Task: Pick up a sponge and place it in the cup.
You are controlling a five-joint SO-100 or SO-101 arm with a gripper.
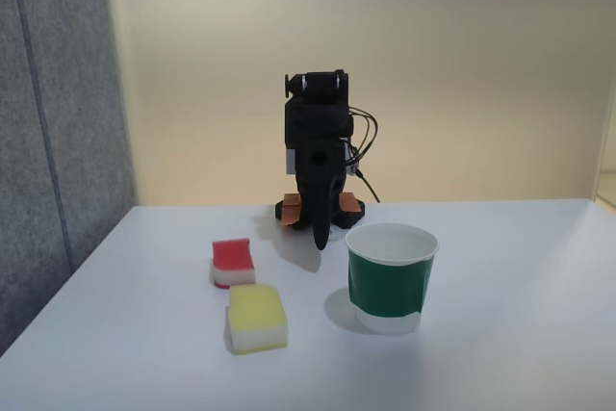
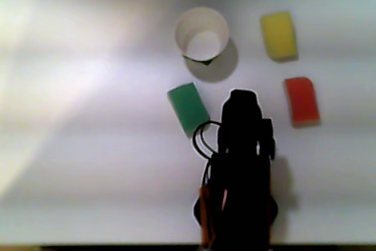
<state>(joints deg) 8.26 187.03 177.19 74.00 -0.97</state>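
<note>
Nearest the fixed camera, yellow sponge (image 1: 256,318): sits just beside the sponge (image 1: 232,262), red-topped, which lies toward 11 o'clock of it on the white tabletop (image 1: 500,353), untouched and well apart from the cup (image 1: 391,277) at 3 o'clock. Fingers (image 1: 320,228): folded down at the arm (image 1: 316,141) base behind the items, state cannot be told; likely risk is closing on or nudging the yellow neighbour, given the small gap. Cup: upright, light paper, liable to tip if clipped on release; green sponge (image 2: 188,108) lies close by it in the other view.
</note>
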